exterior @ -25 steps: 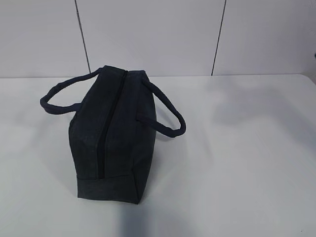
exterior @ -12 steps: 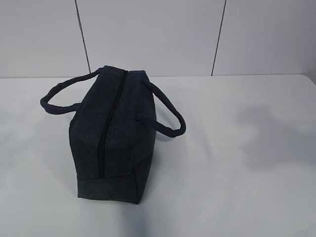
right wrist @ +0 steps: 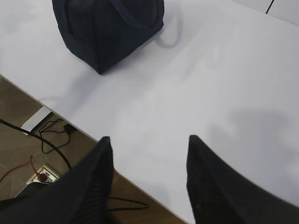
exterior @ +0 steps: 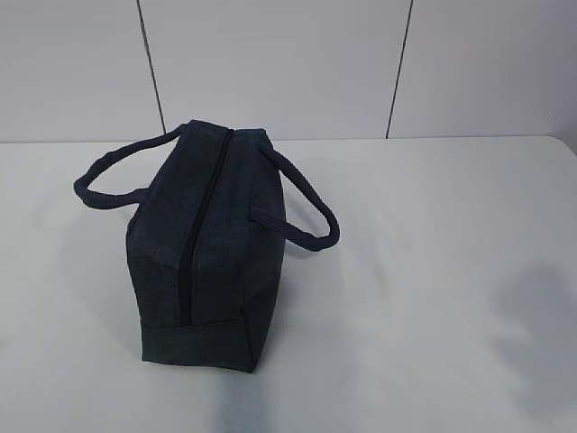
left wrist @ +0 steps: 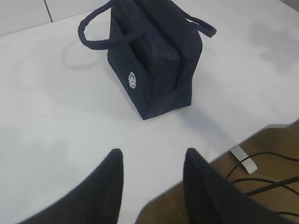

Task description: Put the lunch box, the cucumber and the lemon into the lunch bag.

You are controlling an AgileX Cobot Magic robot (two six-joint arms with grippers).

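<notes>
The lunch bag [exterior: 212, 244] stands zipped on the table [exterior: 433, 271] with no food in sight. The left tool [left wrist: 152, 161] and right tool [right wrist: 150, 147] hang parted and empty (well apart from it). Packing looks finished; nothing further seems called for.

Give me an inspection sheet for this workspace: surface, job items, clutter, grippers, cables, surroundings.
Surface: white table, bare apart from the bag; faint shadows on the right.
Job's things: lunch bag stands upright left of centre, top zipper closed, both handles drooping outward. Lunch box, cucumber and lemon: nothing seen in any view.
Clutter: nothing seen.
Grippers: left gripper open, nothing between its fingers, above the table's near edge. Right gripper open, empty, likewise at the edge. Neither shows in the exterior view.
Cables: black cables on the floor below the table, one red wire; more black cables on the other side.
Surroundings: pale panelled wall behind; wooden floor.
</notes>
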